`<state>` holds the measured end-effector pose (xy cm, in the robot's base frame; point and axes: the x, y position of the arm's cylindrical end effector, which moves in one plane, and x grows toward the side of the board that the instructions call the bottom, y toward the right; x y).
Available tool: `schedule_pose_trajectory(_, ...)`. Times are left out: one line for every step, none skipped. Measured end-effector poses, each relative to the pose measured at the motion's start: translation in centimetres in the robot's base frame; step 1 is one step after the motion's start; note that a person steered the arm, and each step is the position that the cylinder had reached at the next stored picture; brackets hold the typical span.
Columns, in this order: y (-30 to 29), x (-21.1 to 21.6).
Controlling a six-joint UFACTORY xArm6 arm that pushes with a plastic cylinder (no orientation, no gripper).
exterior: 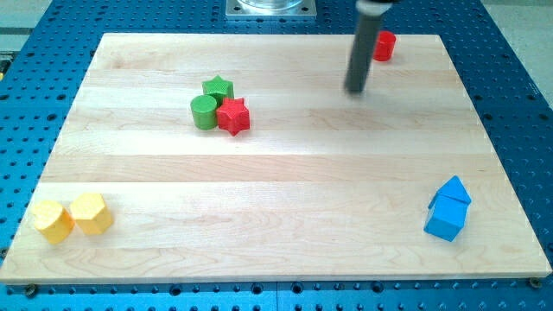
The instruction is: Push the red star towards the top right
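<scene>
The red star (233, 115) lies left of the board's middle, near the view's top. It touches a green cylinder (204, 112) on its left and a green star (218, 88) just above. My tip (354, 90) is the lower end of the dark rod, well to the right of the red star and apart from it. A red block (384, 46) sits at the view's top right, partly hidden behind the rod.
Two yellow blocks (54, 222) (91, 212) sit at the bottom left corner. Two blue blocks (452, 191) (445, 218) sit touching at the bottom right. The wooden board (285, 190) lies on a blue perforated table.
</scene>
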<state>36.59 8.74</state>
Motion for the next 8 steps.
schedule_pose_trajectory(-9.7, 8.4)
schedule_pose_trajectory(-17.3, 7.8)
schedule_pose_trajectory(-13.2, 2.9)
schedule_pose_trajectory(-6.6, -1.8)
schedule_pose_trajectory(-5.1, -3.4)
schedule_pose_trajectory(-5.1, -4.2)
schedule_pose_trajectory(-5.5, -3.1)
schedule_pose_trajectory(-7.3, -0.5)
